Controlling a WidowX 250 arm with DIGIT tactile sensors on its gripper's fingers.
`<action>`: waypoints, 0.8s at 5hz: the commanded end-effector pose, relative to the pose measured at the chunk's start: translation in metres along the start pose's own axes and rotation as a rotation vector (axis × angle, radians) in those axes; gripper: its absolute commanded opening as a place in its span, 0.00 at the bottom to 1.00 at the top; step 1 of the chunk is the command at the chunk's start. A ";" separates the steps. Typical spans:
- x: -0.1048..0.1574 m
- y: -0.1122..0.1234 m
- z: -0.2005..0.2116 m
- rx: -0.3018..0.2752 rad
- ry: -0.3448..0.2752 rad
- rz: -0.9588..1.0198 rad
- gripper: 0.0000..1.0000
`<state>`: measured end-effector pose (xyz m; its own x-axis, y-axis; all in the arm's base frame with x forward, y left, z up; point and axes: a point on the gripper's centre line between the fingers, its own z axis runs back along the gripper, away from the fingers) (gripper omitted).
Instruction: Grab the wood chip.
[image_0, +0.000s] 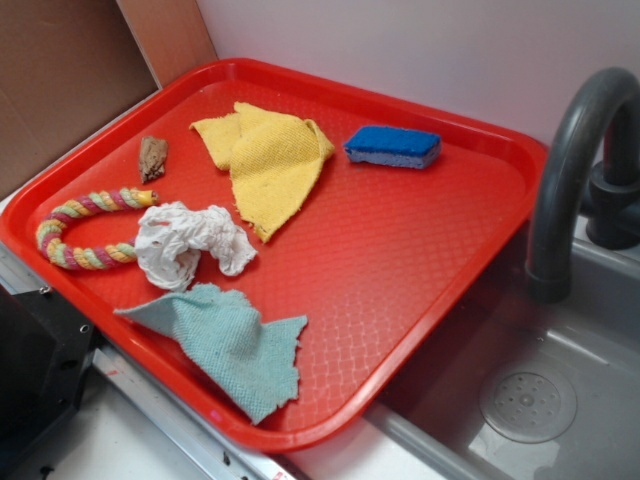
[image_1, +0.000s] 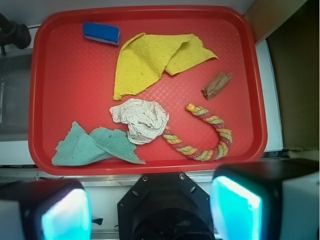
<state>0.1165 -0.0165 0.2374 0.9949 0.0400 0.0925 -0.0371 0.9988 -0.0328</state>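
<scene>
- The claw (image_1: 150, 210) is hanging high above the near edge of the tray (image_1: 150, 15), its two fingers (image_1: 235, 210) spread wide apart with nothing between them; they are showing only as blurred shapes at the bottom of the wrist view.
- In that view, the rope (image_1: 207, 135) is lying closest, curled in a hook, one end touching the paper (image_1: 141, 120).
- The chip (image_1: 217, 85) is sitting beyond the rope toward the tray's right side, apart from it and from the yellow cloth (image_1: 150, 62).
- The teal cloth (image_1: 92, 146) is lying crumpled at the near left, seemingly just touching the paper.
- The sponge (image_1: 101, 33) is resting in the far left corner.
- The tray is partly overhanging a sink (image_0: 540, 400) beside a faucet (image_0: 575, 150).
</scene>
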 end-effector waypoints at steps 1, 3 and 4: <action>0.000 0.000 0.000 0.000 0.000 0.000 1.00; 0.011 0.028 -0.014 -0.142 -0.163 0.500 1.00; 0.011 0.033 -0.024 -0.124 -0.243 0.741 1.00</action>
<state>0.1272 0.0178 0.2095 0.6500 0.7315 0.2058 -0.6799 0.6808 -0.2726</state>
